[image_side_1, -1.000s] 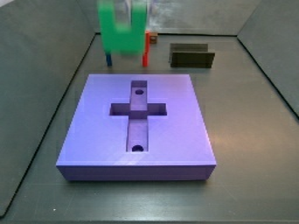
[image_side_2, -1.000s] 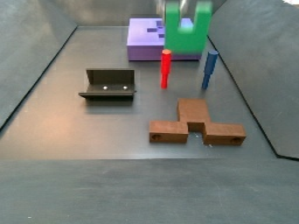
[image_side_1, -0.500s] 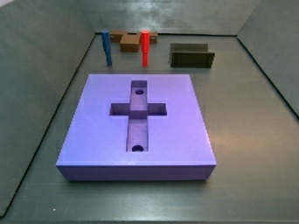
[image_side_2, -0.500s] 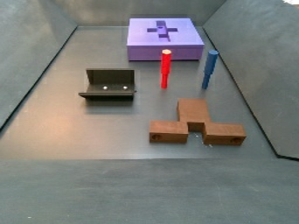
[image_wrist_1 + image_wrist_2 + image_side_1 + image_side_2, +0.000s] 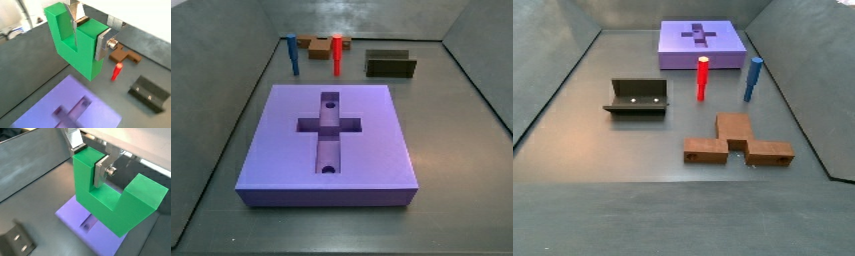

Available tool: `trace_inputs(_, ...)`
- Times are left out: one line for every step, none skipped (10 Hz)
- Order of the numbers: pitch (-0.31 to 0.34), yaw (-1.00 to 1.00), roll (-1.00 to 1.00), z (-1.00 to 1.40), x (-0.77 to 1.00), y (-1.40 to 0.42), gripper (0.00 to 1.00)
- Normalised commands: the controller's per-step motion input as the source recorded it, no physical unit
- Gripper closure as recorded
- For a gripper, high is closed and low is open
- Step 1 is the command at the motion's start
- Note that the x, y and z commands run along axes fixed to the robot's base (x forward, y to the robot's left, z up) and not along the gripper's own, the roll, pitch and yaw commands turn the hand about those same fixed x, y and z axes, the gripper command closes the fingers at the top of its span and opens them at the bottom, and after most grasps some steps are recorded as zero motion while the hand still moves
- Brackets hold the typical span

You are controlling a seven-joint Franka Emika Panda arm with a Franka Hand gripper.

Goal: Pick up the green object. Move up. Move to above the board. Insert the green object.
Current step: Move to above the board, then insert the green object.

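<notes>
In both wrist views my gripper (image 5: 89, 31) (image 5: 87, 159) is shut on one prong of the bright green U-shaped object (image 5: 77, 50) (image 5: 107, 203), high in the air. Its silver fingers (image 5: 102, 44) clamp that prong from both sides. The purple board (image 5: 60, 107) (image 5: 70, 213) lies far below it; part of the cross recess shows. In both side views the board (image 5: 358, 150) (image 5: 680, 55) lies flat with its cross recess and two holes empty. The gripper and the green object are out of both side views.
A red peg (image 5: 338, 55) (image 5: 703, 78) and a blue peg (image 5: 291, 55) (image 5: 752, 80) stand beside the board. The dark fixture (image 5: 392, 64) (image 5: 636, 97) stands on the floor. A brown block (image 5: 736, 140) lies further off. Grey walls ring the floor.
One second ago the gripper with the green object showed at the top of both side views near the pegs. It has risen out of those views.
</notes>
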Motion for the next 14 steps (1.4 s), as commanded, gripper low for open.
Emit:
trace_inputs(0.151, 0.01, 0.06, 0.13, 0.18, -0.57, 1.00)
trace_inputs(0.107, 0.01, 0.05, 0.07, 0.10, -0.29, 1.00)
trace_inputs(0.084, 0.01, 0.06, 0.06, 0.08, -0.22, 1.00)
trace_inputs(0.000, 0.00, 0.00, -0.02, 0.00, 0.00, 1.00)
trace_inputs(0.000, 0.00, 0.00, -0.06, 0.00, 0.00, 1.00)
trace_inputs(0.000, 0.00, 0.00, -0.11, 0.00, -0.01, 1.00)
trace_inputs(0.000, 0.00, 0.00, -0.17, 0.01, -0.04, 1.00)
trace_inputs(0.000, 0.00, 0.00, -0.22, 0.02, -0.05, 1.00)
trace_inputs(0.000, 0.00, 0.00, -0.33, 0.09, -0.13, 1.00)
trace_inputs(0.000, 0.00, 0.00, -0.53, 0.19, -0.22, 1.00)
trace_inputs(-0.010, 0.00, 0.00, -0.64, 0.20, -0.24, 1.00)
trace_inputs(-0.023, 0.00, 0.00, -0.70, 0.24, -0.23, 1.00)
trace_inputs(-0.033, 0.00, 0.00, -0.74, 0.27, -0.21, 1.00)
trace_inputs(-0.029, 0.00, 0.00, -0.73, 0.30, -0.19, 1.00)
